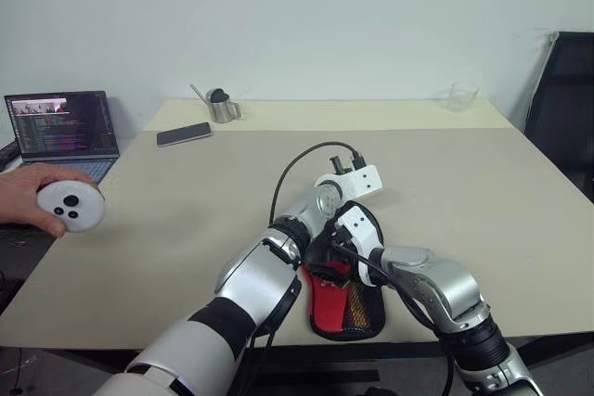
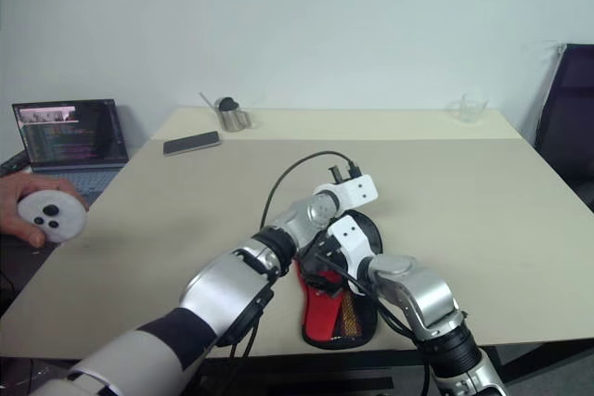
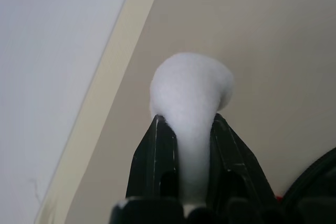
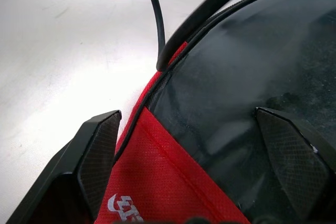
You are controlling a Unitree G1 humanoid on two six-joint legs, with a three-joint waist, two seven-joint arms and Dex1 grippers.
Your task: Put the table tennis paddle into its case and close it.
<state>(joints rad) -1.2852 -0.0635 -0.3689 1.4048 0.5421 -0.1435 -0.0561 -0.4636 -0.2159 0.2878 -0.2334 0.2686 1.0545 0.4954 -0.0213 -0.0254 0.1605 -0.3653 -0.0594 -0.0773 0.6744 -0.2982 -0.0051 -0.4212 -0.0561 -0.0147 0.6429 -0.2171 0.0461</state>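
Left gripper (image 3: 186, 145) pinching a white lump (image 3: 191, 98) lifted clear of the case (image 1: 348, 308) at the near table (image 1: 186, 229) edge, right gripper (image 4: 194, 156) spread wide over it; paddle unseen, probably clearing stuffing, dropping it aside next.

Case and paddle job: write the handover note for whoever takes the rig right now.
Left hand: shut on a small white lump, held above the table.
Right hand: open, fingers straddling the case over its clear panel and red part.
Case lies at the table's near edge, under both arms.
Paddle: cannot tell where it is; arms cover the case.
Left: confirm the paddle is inside, then zip the case closed.
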